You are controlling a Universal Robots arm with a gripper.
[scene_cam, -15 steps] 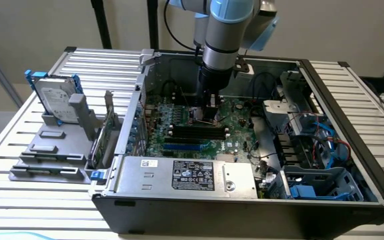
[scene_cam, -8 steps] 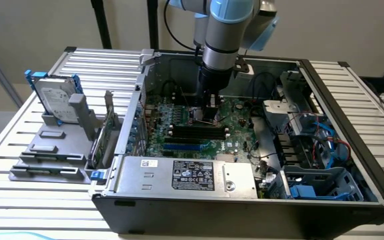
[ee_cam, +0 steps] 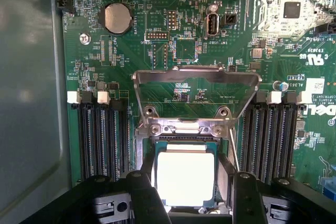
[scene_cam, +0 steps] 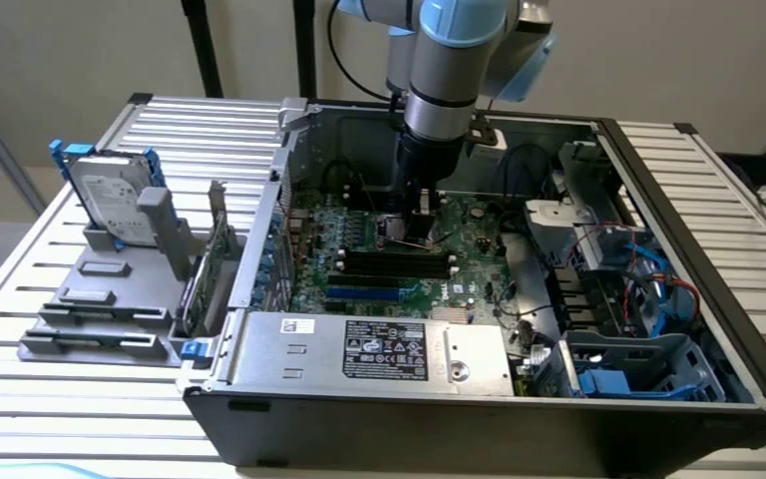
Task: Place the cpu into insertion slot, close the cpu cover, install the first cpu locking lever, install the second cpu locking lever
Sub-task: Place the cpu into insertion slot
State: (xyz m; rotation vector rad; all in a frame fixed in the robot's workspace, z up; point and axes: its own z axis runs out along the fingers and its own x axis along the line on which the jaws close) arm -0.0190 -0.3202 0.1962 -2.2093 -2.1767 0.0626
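Observation:
The cpu (ee_cam: 186,178), a pale square chip with a green edge, lies flat in the insertion slot (ee_cam: 184,129), whose metal rim shows just past it. The cpu cover (ee_cam: 197,74), a silvery frame, stands swung up and open over the green motherboard (ee_cam: 131,51). My gripper (ee_cam: 190,178) holds the cpu by its edges, with one black finger against each side. A thin wire locking lever (ee_cam: 234,150) runs beside the slot. In the exterior view my gripper (scene_cam: 417,218) reaches down into the computer case onto the motherboard (scene_cam: 470,249).
Long black memory slots (ee_cam: 102,140) flank the socket on both sides. A round coin battery (ee_cam: 117,18) sits further off on the board. The power supply (scene_cam: 376,349) and blue drive cage (scene_cam: 636,369) fill the case front. A hard drive (scene_cam: 111,195) stands in a grey holder outside the case.

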